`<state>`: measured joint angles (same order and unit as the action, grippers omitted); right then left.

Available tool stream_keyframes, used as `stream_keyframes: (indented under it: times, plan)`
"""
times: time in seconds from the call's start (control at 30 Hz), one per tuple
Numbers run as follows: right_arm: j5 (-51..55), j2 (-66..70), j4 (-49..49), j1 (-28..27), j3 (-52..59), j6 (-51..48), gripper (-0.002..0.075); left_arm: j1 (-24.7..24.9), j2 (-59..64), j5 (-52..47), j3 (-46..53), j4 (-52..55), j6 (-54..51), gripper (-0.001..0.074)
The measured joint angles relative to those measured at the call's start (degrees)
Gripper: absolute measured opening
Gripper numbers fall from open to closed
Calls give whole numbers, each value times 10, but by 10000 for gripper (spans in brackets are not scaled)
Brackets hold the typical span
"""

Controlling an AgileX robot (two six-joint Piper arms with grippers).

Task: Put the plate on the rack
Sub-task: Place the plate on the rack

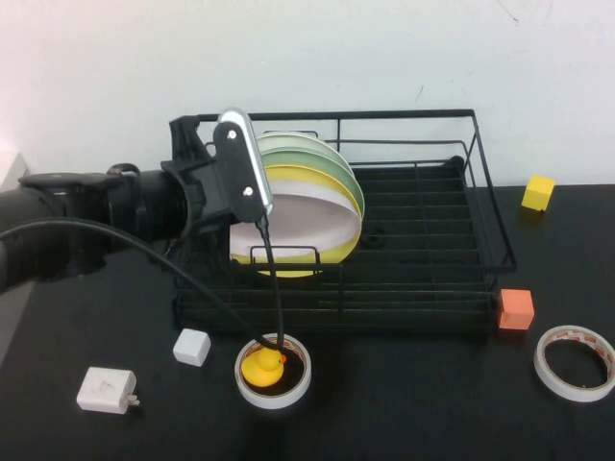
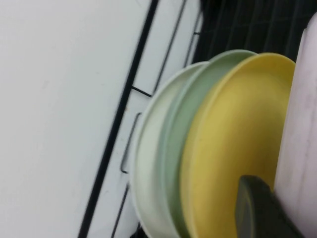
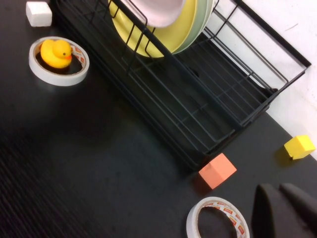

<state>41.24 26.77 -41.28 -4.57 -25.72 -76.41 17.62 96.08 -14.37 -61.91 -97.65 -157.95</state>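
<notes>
Plate (image 1: pixel 298 230) tilted in left gripper at rack (image 1: pixel 423 279), left-centre of high view, foremost before yellow plate (image 1: pixel 303 181). Left gripper (image 1: pixel 252 213) at plate's left edge, fingers hidden behind wrist camera. Right gripper (image 3: pixel 285 210) pressed together, absent from high view.

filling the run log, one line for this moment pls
plate: tilted in left gripper, being set into rack | left gripper: at plate | right gripper: off rack, high above table

Shows the black wire rack (image 3: pixel 198 99) on the dark counter (image 3: pixel 99 173), with the left gripper holding the pale pink plate (image 3: pixel 158 10) in front of a yellow plate (image 3: pixel 168 34). Nearby: yellow duck (image 3: pixel 55 53) inside a tape roll (image 3: pixel 58 74), orange cube (image 3: pixel 217 170), yellow cube (image 3: pixel 299 147), second tape roll (image 3: pixel 218 220), white block (image 3: pixel 39 13). Right gripper (image 3: pixel 285 210) high above the counter, fingers close together.
</notes>
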Motion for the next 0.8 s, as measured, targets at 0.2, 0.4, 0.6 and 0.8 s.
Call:
stream_keyframes:
  times: [0.2,0.4,0.6,0.8]
  plan:
    - [0,0,0,0,6,0,0,0,19,-9,0,0,-9,82]
    - [0,0,0,0,9,0,0,0,21,-30,0,0,-9,180]
    - [0,0,0,0,9,0,0,0,21,-36,-1,0,-9,417]
    - [0,0,-2,0,9,0,0,0,21,-33,-3,0,-12,450]
